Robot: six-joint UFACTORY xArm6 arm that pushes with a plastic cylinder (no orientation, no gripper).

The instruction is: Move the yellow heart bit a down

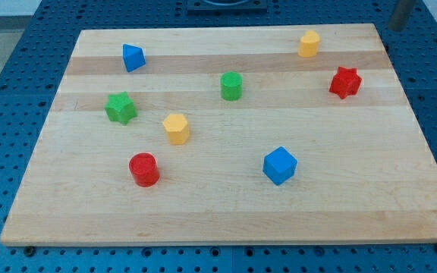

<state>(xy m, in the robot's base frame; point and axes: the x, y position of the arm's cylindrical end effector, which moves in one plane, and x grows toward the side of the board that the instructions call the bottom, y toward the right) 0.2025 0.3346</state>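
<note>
Approach pending: my tip, a bare rod with nothing to open or close, needs to reach the top side of the yellow plastic heart block on its left, then nudge toward the view's bottom.

Robot arm at the far right corner of the scene: only a short dark length of the rod shows, slightly tilted and cut off by the frame's edge. Its tip can be made out.

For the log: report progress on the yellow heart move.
Nothing looks done. In hand: my tip sits off the board, view's top right, touching no block. Left: the whole push down; the upper yellow block, not the lower yellow block, is the heart.
</note>
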